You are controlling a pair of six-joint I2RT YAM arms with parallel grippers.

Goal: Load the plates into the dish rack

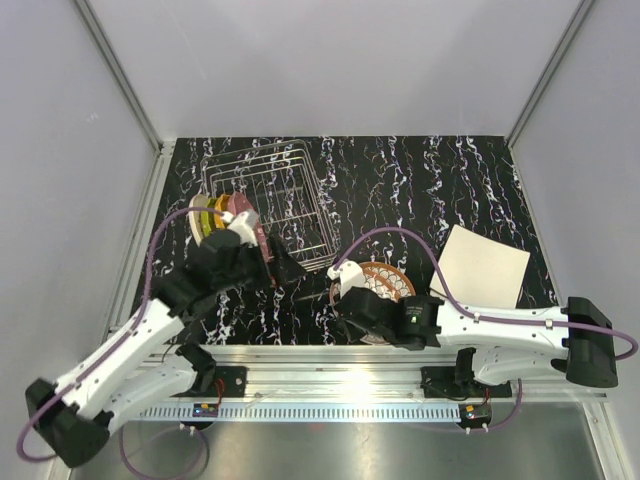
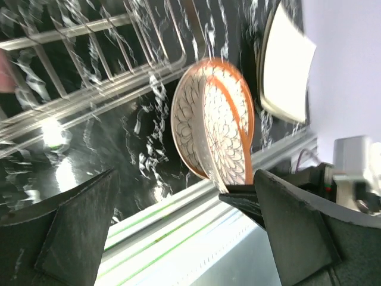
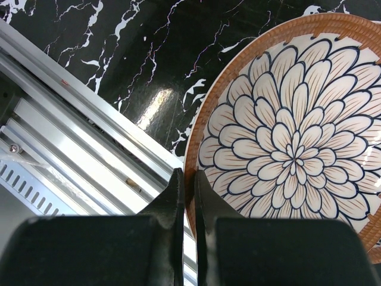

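Note:
The brown-rimmed white petal plate sits near the table's front, tilted up on edge. My right gripper is shut on its near rim; the right wrist view shows the plate with both fingers pinching the rim. The left wrist view shows the same plate raised. My left gripper is open and empty, just in front of the wire dish rack; its fingers are spread wide. Lime-green, orange and pink plates stand at the rack's left end. A cream squarish plate lies flat at the right.
The rack's wire side and the cream plate show in the left wrist view. An aluminium rail runs along the table's front edge, close under the held plate. White walls enclose the black marbled table.

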